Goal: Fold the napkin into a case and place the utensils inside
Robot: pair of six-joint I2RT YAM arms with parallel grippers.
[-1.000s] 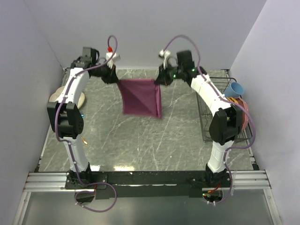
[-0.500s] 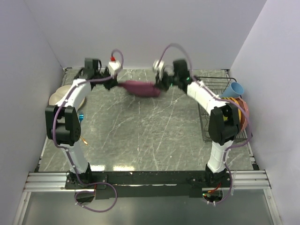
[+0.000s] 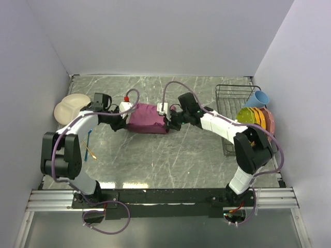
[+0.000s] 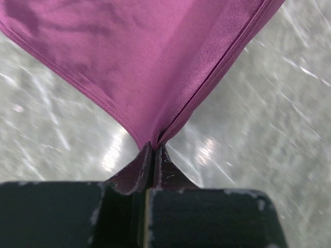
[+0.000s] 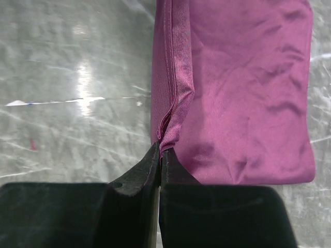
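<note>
Napkin [image 3: 147, 119] still held up, between both grippers [image 3: 120, 122] [image 3: 169, 123]

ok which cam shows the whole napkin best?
Top external: the whole folded napkin is held up between the left gripper and right gripper. The left wrist view shows only its pinched corner; the right wrist shows one edge and part of the top.

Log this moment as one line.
left fingers: shut on napkin corner | right fingers: shut on napkin corner | napkin: doubled, gripped edge still above table | fork, spoon: beside left arm, untouched
</note>
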